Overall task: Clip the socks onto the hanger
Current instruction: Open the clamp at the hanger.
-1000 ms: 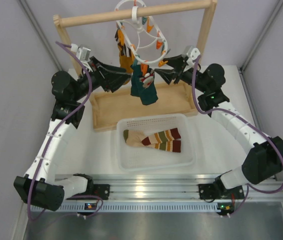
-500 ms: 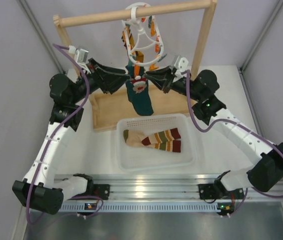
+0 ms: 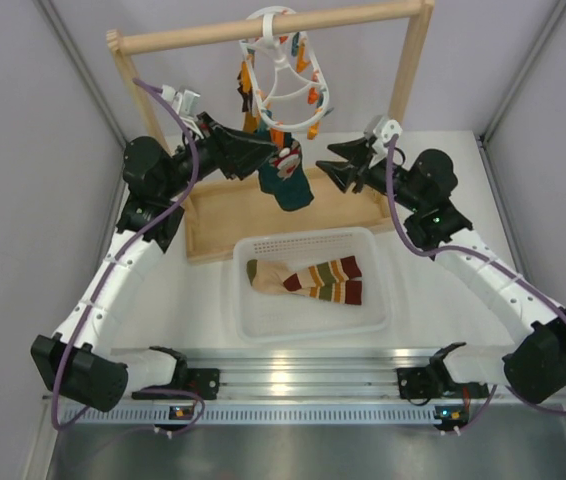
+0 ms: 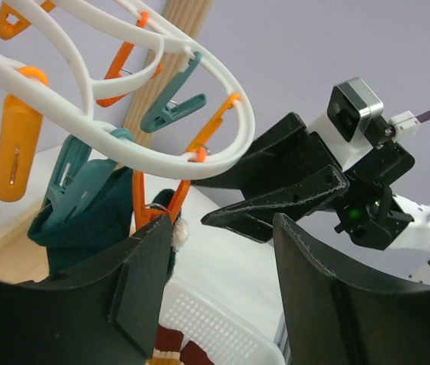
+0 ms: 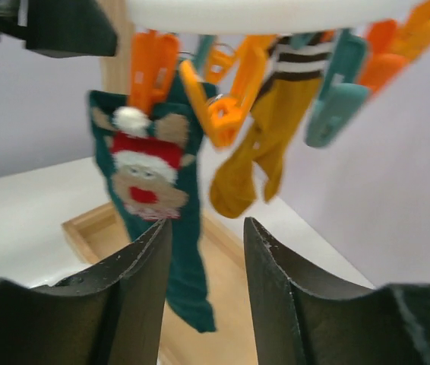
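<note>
Hanger [image 3: 285,62] is hooked on the wooden rail [image 3: 193,35]; one teal sock [image 3: 285,178] with the face motif is hung from an orange clip [image 5: 151,67] at the ring's near edge, toe down over the wooden tray [image 3: 233,215]; a mustard sock [image 3: 250,105] is hung further back on the same ring.

Left gripper [image 3: 266,152] is raised to clip height, just left of the teal sock's cuff; jaws are seen spread wide in the left wrist view, nothing between them; the sock lies outside the gap, beside one finger [image 4: 143,281]; contact with it cannot be told.

Right gripper [image 3: 333,165] is set on the sock's right, near but apart from it, pointed towards it; jaws parted, nothing gripped; in the right wrist view the sock is seen ahead of the fingertips, not in the gap.

Striped socks [image 3: 308,280] are laid flat in the white basket [image 3: 363,240], nearer the arm bases, well apart from both grippers and from the hanger.
</note>
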`<state>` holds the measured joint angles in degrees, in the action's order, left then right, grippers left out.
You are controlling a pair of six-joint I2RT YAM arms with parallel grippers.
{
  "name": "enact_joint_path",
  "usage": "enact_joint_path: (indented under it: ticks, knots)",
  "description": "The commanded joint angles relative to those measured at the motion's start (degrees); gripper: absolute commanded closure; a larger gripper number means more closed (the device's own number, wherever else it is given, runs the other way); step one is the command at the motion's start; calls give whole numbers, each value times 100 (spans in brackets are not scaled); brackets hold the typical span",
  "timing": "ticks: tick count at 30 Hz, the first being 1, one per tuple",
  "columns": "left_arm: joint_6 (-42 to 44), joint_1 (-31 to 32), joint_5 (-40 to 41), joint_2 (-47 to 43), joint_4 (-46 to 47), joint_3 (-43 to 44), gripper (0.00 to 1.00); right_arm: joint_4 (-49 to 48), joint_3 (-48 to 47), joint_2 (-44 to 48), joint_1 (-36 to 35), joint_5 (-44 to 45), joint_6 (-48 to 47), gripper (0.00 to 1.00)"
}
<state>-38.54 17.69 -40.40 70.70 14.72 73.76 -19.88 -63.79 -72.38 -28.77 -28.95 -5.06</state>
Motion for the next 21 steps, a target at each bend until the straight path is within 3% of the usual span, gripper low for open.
enact_joint_path:
  ticks: [1, 6, 11, 15, 18, 21]
  knots:
    - [-118, 50, 655, 32, 101, 244, 39, -182, -256, 102, 389, 65, 207, 51]
    - [-346, 59, 1069, 32, 426, 131, 40, -691, -1003, -443, 864, 21, 1252, 53]
    - [-390, 120, 982, 76, 558, 60, 45, -1229, -1811, -1110, 839, 12, 1735, 55]
    - [-426, 129, 990, -12, 532, 7, 45, -1255, -2243, -1428, 804, -294, 1772, 55]
    - [-399, 129, 1043, -73, 479, 16, 46, -1255, -2296, -1463, 663, -671, 1658, 66]
    - [-391, 129, 1035, -144, 453, -10, 47, -1115, -2112, -1297, 470, -735, 1254, 71]
